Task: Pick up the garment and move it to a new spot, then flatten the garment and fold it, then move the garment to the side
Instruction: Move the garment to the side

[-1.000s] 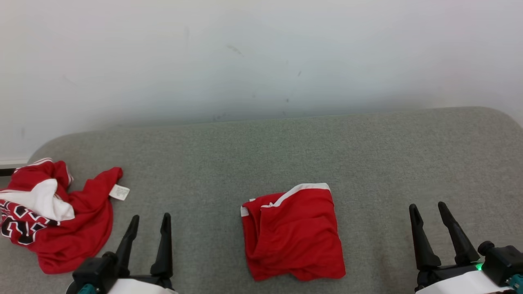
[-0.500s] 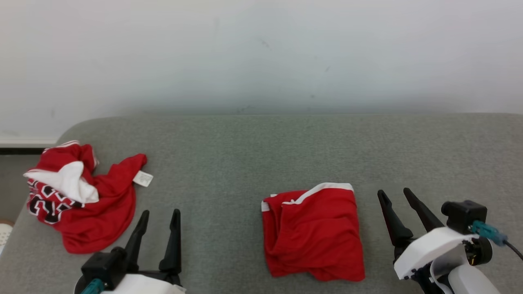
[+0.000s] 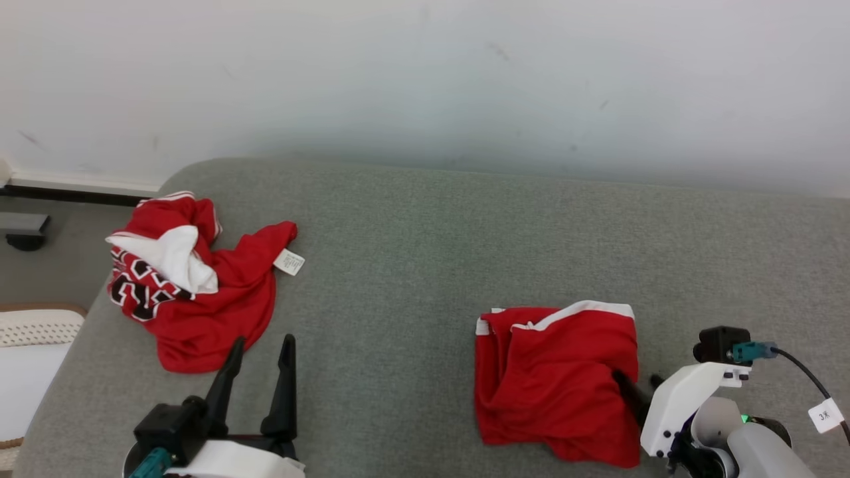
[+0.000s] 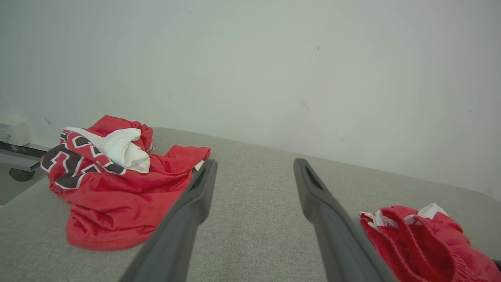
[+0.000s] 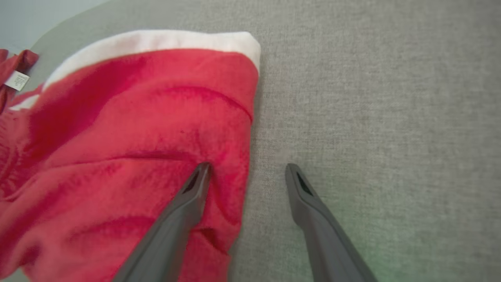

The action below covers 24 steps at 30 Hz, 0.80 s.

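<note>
Folded red garment lying on the grey couch, right of centre. Right gripper, jaws spread and empty, straddles the garment's right edge, with one finger over the cloth and the other over bare upholstery. Left gripper is likewise spread and empty, near a crumpled jersey. The cloth is judged light, soft and limp; a pinch through all layers at this edge should keep the fold together.
</note>
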### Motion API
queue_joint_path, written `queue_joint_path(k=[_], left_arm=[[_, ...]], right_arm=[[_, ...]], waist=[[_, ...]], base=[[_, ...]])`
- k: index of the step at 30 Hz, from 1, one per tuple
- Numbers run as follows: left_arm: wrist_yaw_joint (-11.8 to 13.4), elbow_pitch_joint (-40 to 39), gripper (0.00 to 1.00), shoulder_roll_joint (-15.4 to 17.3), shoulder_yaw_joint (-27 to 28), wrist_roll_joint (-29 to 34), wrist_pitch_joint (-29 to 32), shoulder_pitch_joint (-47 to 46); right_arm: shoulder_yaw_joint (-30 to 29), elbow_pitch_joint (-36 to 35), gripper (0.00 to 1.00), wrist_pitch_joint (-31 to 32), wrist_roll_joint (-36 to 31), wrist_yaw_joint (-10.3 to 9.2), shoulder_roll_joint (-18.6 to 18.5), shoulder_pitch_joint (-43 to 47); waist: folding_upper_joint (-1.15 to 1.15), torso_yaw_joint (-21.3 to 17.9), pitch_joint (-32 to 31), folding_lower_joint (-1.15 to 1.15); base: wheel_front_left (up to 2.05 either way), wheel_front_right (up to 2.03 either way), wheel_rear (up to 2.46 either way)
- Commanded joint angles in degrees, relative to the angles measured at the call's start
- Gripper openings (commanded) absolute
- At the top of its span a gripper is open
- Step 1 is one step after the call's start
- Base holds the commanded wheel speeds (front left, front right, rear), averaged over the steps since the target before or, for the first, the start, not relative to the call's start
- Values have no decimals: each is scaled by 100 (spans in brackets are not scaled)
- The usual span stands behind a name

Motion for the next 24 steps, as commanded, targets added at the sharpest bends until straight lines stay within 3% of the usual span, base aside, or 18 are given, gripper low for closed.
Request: queue_joint_path(k=[1,7,8,9,10,11,24], left_arm=[[17,18,100,19,16,-34,-3,-43],[18,9,100,19,10,-44,-3,-32],[18,7,100,20,16,-42,-3,-32],[19,6,100,20,18,-41,-3,-31],[25,10,100,19,19,-36,-3,-33],[26,14,100,20,26,-32,-3,-39],[-4,-15,100,19,-27,61,-2,69]], right_arm=[[-33,270,100,267,33,1,63,-89],[124,530,100,826,274,2,254,-1],[149,514,95,843,319,3,275,7],[164,504,50,856,347,3,284,6],[187,484,30,838,373,3,289,2],[205,445,0,763,388,4,291,-7],[225,172,0,-20,343,1,-20,-292]], waist=[[0,57,15,0],[0,111,32,0],[0,113,35,0],[0,112,37,0],[0,110,37,0],[0,105,35,0],[0,-346,-192,0]], base=[[0,0,0],[0,0,0],[0,0,0],[0,0,0],[0,0,0],[0,0,0],[0,0,0]])
